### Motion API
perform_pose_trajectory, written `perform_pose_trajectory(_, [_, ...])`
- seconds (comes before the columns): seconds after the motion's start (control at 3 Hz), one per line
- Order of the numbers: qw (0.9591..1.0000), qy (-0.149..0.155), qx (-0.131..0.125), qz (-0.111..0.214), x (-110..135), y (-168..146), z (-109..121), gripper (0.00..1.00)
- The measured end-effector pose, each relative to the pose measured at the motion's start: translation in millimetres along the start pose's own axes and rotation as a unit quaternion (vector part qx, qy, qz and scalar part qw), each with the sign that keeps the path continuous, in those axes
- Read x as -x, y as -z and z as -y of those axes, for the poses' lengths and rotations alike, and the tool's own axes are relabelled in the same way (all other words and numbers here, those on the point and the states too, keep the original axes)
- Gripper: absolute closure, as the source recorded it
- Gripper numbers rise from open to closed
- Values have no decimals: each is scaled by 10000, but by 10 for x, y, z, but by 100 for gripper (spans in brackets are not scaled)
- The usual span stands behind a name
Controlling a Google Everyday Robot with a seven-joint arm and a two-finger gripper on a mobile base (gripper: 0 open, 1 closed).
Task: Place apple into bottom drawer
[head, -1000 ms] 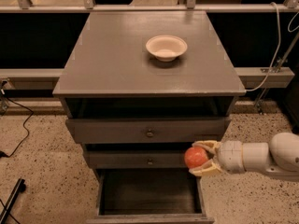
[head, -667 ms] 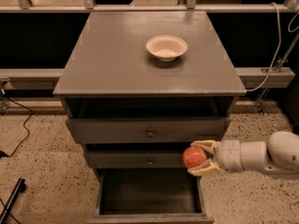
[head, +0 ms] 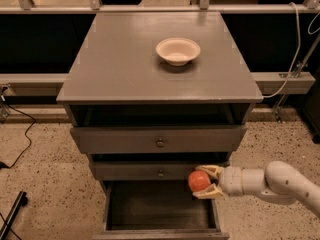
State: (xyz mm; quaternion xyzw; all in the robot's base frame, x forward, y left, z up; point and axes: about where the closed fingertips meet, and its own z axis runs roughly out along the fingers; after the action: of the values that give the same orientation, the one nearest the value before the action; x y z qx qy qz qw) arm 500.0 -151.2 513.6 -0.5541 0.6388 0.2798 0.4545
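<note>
In the camera view, our gripper [head: 202,182] is clamped on the apple [head: 198,181], held above the right side of the open bottom drawer [head: 160,211], just in front of the middle drawer [head: 150,171]. Released here, we judge the apple might strike the drawer's right wall and roll out.

apple [head: 198,180] partly hidden in hand [head: 200,183] above bottom drawer [head: 150,210], drawer front cropped

The tabletop [head: 120,69] of the grey cabinet [head: 125,140] carries one cream bowl [head: 178,50], right of centre toward the back. The cabinet stands on a speckled floor [head: 45,184]. The claw [head: 201,182] clasps the apple [head: 198,180] above the open bottom drawer [head: 150,207], at its right side.
</note>
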Motion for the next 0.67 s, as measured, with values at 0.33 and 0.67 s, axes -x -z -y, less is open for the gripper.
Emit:
perform_pose_trajectory(0.33, [9998, 100, 91, 171, -459, -198, -104, 100])
perform_pose_trajectory(0.67, [9998, 100, 91, 171, -460, -198, -104, 100])
